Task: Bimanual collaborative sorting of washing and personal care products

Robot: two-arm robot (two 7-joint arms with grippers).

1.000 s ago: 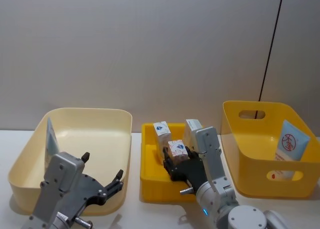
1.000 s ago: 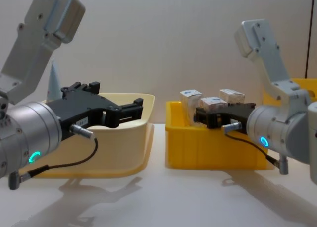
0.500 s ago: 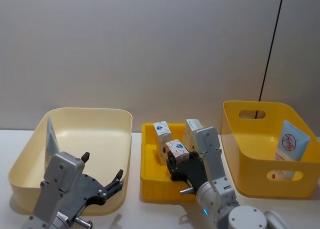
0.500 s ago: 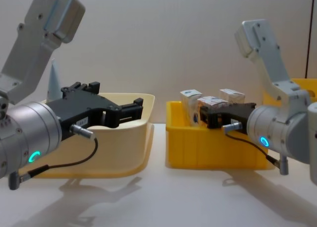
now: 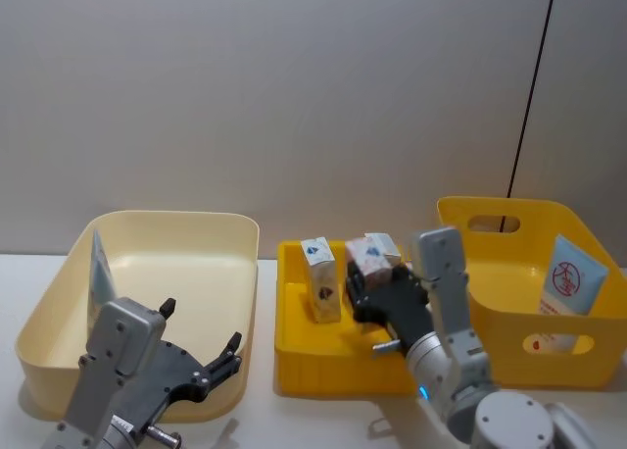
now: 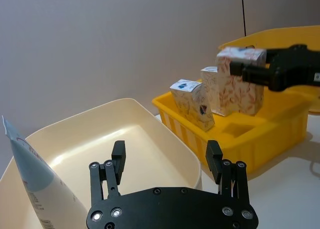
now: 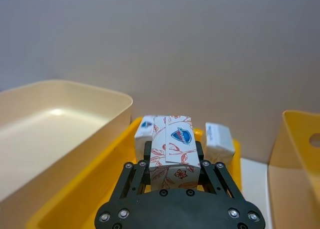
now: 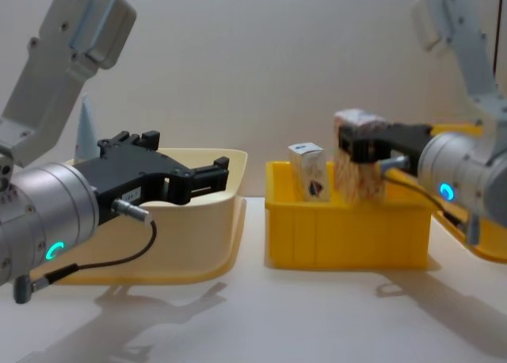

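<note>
My right gripper (image 5: pixel 364 284) is shut on a small white carton (image 5: pixel 363 255) with an orange pattern, held above the middle yellow crate (image 5: pixel 294 346). In the right wrist view the held carton (image 7: pixel 172 144) sits between the fingers. A second carton (image 5: pixel 319 277) stands upright in the crate, and a third carton (image 5: pixel 384 247) stands just behind the held one. My left gripper (image 8: pixel 198 177) hangs open in front of the cream bin (image 5: pixel 230 235), with nothing between its fingers. A pale blue tube (image 5: pixel 98 268) leans in the cream bin. Another pale blue tube (image 5: pixel 570 277) leans in the right yellow bin (image 5: pixel 490 209).
The three containers stand in a row on the white table, cream bin left, crate in the middle, handled yellow bin right. A grey wall rises close behind them. Bare table lies in front of the containers.
My right gripper has lifted its carton up out of the crate and carried it a little to the right. The left arm has not moved.
</note>
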